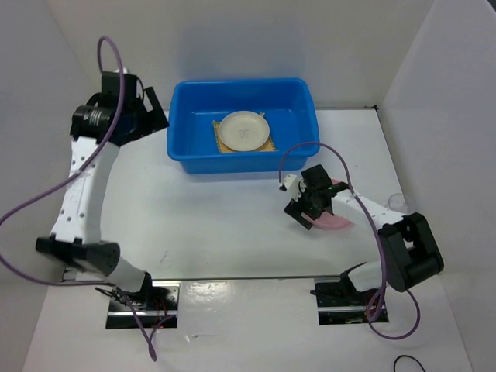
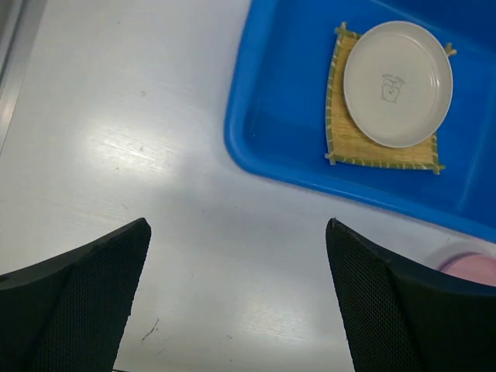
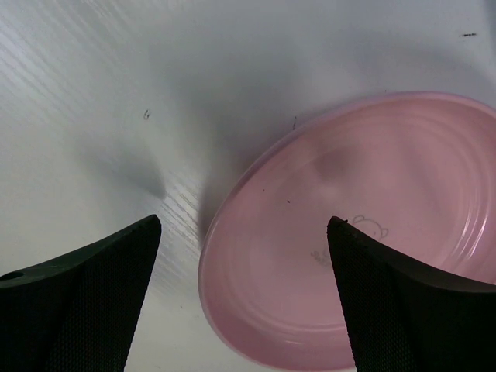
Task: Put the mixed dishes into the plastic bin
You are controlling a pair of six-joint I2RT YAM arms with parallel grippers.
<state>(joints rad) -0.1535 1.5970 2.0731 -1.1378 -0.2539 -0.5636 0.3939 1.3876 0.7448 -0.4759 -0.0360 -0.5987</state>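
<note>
The blue plastic bin point(image 1: 183, 147) stands at the back centre. Inside it the tan bamboo mat point(image 1: 218, 139) lies flat with the cream plate point(image 1: 244, 129) on top; the bin point(image 2: 263, 147), mat point(image 2: 341, 147) and cream plate point(image 2: 397, 83) also show in the left wrist view. The pink plate point(image 1: 342, 222) lies on the table right of centre. My right gripper point(image 1: 306, 208) hovers over its left edge, open and empty point(image 3: 244, 225), with the plate point(image 3: 372, 232) between and beyond the fingers. My left gripper point(image 1: 157, 116) is open and empty point(image 2: 238, 232), just left of the bin. The clear cup point(image 1: 397, 201) stands by the right wall.
White walls close in the table on the left, back and right. The pink plate's edge point(image 2: 471, 267) shows at the bottom right of the left wrist view. A purple cable point(image 1: 310, 149) loops above the right arm, close to the bin's front wall.
</note>
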